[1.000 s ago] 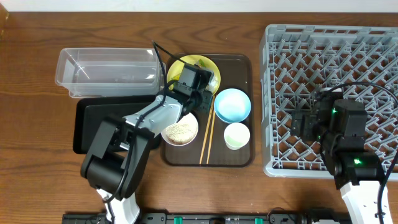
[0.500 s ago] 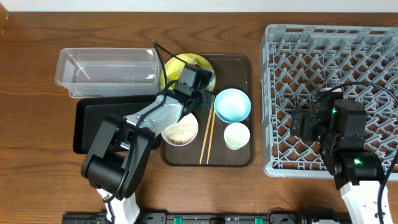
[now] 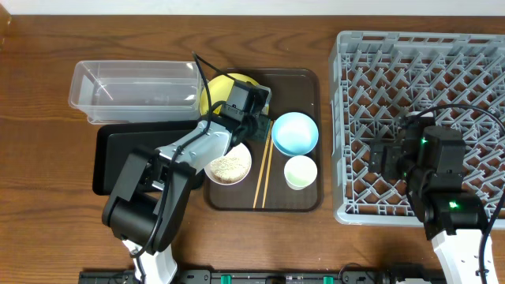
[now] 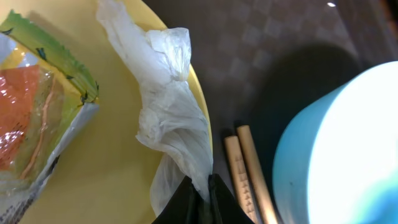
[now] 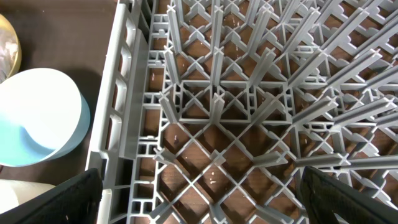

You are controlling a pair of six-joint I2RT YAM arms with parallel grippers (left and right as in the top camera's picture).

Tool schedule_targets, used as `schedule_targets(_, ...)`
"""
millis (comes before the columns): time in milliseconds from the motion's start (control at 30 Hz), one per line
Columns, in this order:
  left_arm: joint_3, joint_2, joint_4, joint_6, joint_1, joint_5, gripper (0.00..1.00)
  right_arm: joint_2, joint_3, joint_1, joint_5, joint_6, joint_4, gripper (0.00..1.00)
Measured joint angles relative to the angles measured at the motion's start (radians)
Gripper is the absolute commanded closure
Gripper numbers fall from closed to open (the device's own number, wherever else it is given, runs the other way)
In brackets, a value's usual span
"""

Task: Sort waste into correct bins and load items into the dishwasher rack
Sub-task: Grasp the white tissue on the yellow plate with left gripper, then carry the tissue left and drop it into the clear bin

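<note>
My left gripper (image 4: pixel 202 186) is shut on the lower end of a crumpled white plastic scrap (image 4: pixel 168 112) lying on the yellow plate (image 4: pixel 118 180). The green-and-orange wrapper (image 4: pixel 37 118) lies on the plate to the scrap's left. The chopsticks (image 4: pixel 245 174) and the light blue bowl (image 4: pixel 336 149) are to its right. In the overhead view the left gripper (image 3: pixel 246 101) is over the plate (image 3: pixel 219 84). The white bowl (image 3: pixel 229 166) holds rice. The pale green cup (image 3: pixel 300 171) stands by the chopsticks (image 3: pixel 263 170). My right gripper (image 5: pixel 199 199) is open and empty above the rack (image 5: pixel 211 93).
The dishes sit on a brown serving tray (image 3: pixel 310 201). The clear tub (image 3: pixel 134 87) and the black tray (image 3: pixel 114 154) lie to its left, and the left arm reaches over the black tray. The grey rack (image 3: pixel 442 71) fills the right side.
The yellow plate has shifted left toward the clear tub under the left gripper. The right arm has not moved.
</note>
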Motion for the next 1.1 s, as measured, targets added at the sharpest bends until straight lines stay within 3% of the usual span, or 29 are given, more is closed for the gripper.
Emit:
schedule_targets(467,0.000,-0.072,0.000,-0.003,0.000,0.029,0.89,0.000,0.000,0.000,0.000,0.000,0.000,0.01)
schedule_targets(600,0.000,-0.082,-0.001,-0.007,0.000,0.029,0.94,0.000,0.000,0.000,0.000,0.000,0.000,0.01)
schedule_targets(800,0.000,-0.098,-0.008,-0.006,0.002,0.029,0.94,0.000,0.000,0.000,0.000,0.000,0.000,0.01)
schedule_targets(1100,-0.002,-0.307,-0.041,-0.006,0.109,-0.017,0.94,0.000,0.000,0.000,0.000,0.000,0.000,0.01)
